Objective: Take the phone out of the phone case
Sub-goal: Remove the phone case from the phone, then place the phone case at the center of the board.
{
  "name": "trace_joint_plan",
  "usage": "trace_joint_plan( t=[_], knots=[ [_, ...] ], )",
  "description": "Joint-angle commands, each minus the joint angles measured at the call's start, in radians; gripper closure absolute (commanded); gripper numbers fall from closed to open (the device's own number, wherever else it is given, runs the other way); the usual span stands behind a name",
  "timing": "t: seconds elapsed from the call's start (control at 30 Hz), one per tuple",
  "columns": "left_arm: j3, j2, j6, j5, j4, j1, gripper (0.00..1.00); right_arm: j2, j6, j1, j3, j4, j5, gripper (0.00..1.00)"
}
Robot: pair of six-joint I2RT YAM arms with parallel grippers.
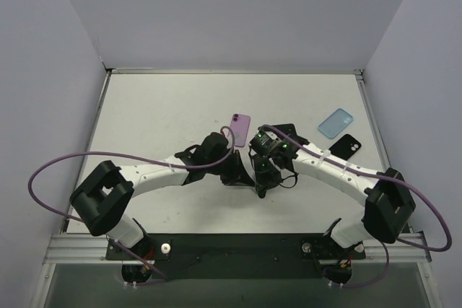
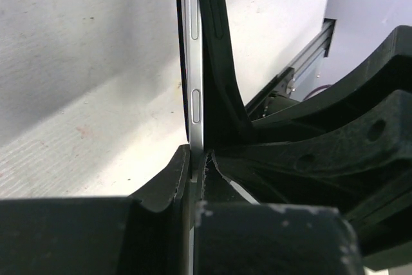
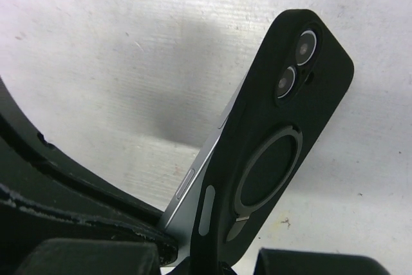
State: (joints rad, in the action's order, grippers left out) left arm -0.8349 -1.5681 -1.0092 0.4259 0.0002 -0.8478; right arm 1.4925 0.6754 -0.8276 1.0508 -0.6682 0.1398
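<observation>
**Two grippers holding a phone and its case above the middle of the counter**

The left gripper (image 2: pixel 194 175) is pinching tight on the silver edge of the phone (image 2: pixel 195 62), which is standing on edge over the counter (image 1: pixel 159 106). The right gripper (image 3: pixel 212 259) is clamping narrow on the lower end of the black phone case (image 3: pixel 290 127). The case is bowing away from the phone along one long side, while its camera end is covering the phone's top. A purple phone (image 1: pixel 240 129) is lying at 12 o'clock from the grippers. A blue case (image 1: pixel 336 122) and a spare black case (image 1: pixel 346 147) are lying at 2 o'clock.
</observation>
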Motion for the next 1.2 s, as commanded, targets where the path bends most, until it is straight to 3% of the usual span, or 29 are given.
trace_joint_plan(
  t=[0.0, 0.23, 0.63, 0.8, 1.03, 1.17],
  knots=[
    [0.013, 0.088, 0.07, -0.061, -0.127, 0.074, 1.0, -0.202, -0.019, 0.045, -0.032, -0.08, -0.012, 1.0],
    [0.02, 0.186, 0.113, 0.011, -0.169, 0.196, 1.0, -0.334, -0.034, 0.067, -0.098, -0.11, -0.037, 1.0],
    [-0.024, 0.272, 0.158, 0.037, -0.255, 0.257, 1.0, -0.377, 0.003, 0.119, -0.026, -0.123, -0.135, 1.0],
    [-0.03, 0.296, 0.201, 0.062, -0.299, 0.346, 1.0, -0.365, -0.011, 0.244, -0.011, -0.085, -0.146, 1.0],
    [0.014, 0.249, 0.262, 0.2, -0.253, 0.576, 1.0, -0.348, -0.014, 0.499, -0.044, 0.033, -0.005, 1.0],
    [0.068, 0.188, 0.256, 0.272, -0.148, 0.671, 1.0, -0.36, 0.019, 0.668, -0.165, 0.192, 0.174, 1.0]
  ],
)
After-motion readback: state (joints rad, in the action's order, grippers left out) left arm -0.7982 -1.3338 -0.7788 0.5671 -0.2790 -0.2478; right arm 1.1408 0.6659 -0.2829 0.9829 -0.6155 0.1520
